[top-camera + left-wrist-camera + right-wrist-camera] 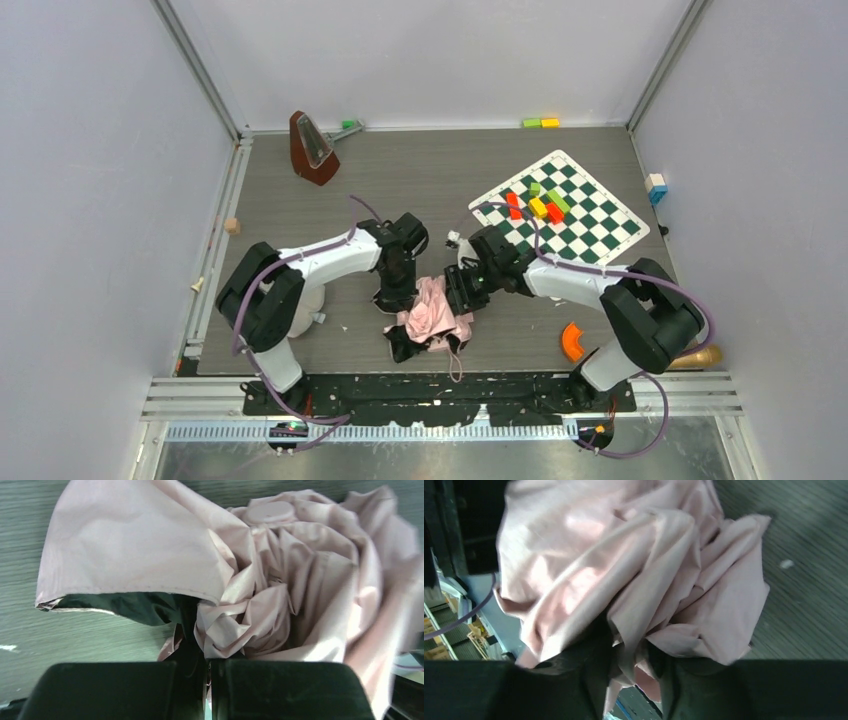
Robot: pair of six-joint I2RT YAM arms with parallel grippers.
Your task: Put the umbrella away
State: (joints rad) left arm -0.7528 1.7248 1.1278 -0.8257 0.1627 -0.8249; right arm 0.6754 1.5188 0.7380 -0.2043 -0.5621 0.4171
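Observation:
The umbrella [430, 315] is a crumpled bundle of pale pink fabric with black underside, lying near the table's front edge between both arms. My left gripper [393, 298] is at its left side, shut on a fold of the canopy [260, 595]. My right gripper [462, 292] is at its right side, closing on a pinch of pink fabric [644, 580]. A thin strap [455, 362] hangs from the bundle toward the front. The handle is hidden in the fabric.
A green and white chessboard mat [570, 208] with coloured blocks lies at the back right. A brown metronome [313, 148] stands at the back left. An orange curved piece [571, 342] lies by the right arm's base. A white object [308, 312] sits by the left arm.

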